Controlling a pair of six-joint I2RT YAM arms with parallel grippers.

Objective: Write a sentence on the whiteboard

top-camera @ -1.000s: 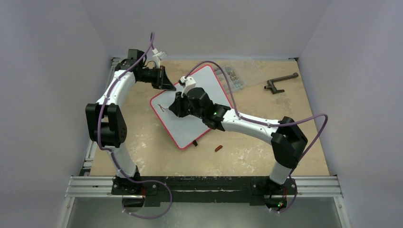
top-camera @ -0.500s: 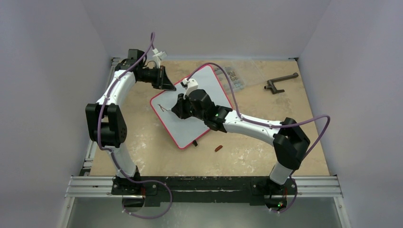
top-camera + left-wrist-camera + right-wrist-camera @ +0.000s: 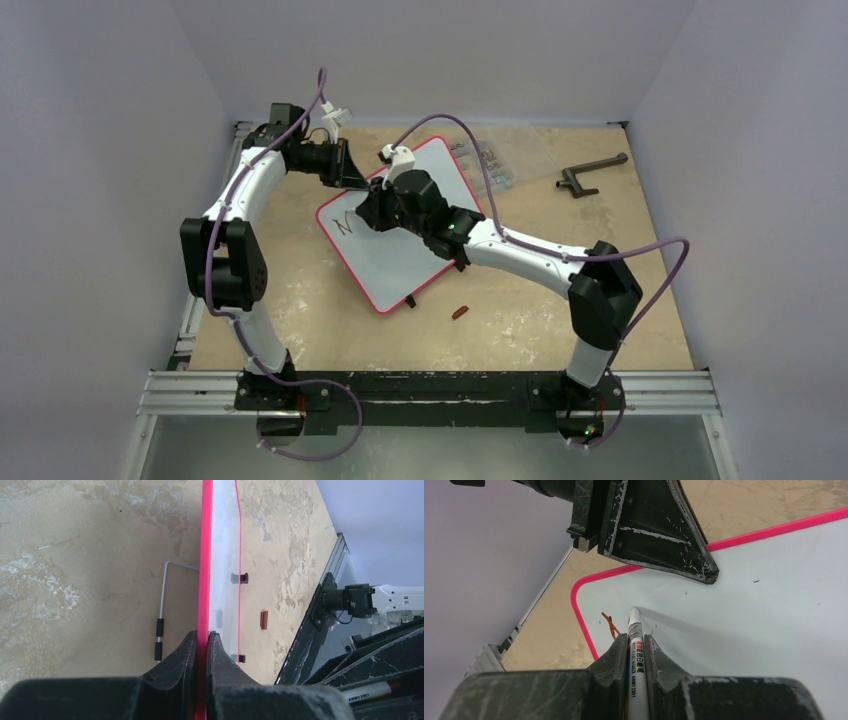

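Note:
The whiteboard [image 3: 398,268], white with a red rim, lies slanted on the table. A few reddish-brown strokes [image 3: 345,224] of the sentence sit near its left corner; they also show in the right wrist view [image 3: 610,624]. My left gripper [image 3: 352,176] is shut on the board's far-left rim, and the left wrist view [image 3: 202,636] shows the red edge [image 3: 205,555] between its jaws. My right gripper [image 3: 370,214] is shut on a white marker [image 3: 635,630] with its tip on the board [image 3: 749,630], just right of the strokes and near the left gripper's finger [image 3: 659,525].
A small reddish-brown cap [image 3: 460,312] lies on the table near the board's near corner, also in the left wrist view [image 3: 264,620]. A clear parts box [image 3: 495,160] and a dark metal crank [image 3: 585,175] lie at the far right. A wire stand [image 3: 162,610] sticks out beside the board.
My right gripper has moved the marker toward the far side of the board. More strokes show near the left corner. The left gripper has not moved.

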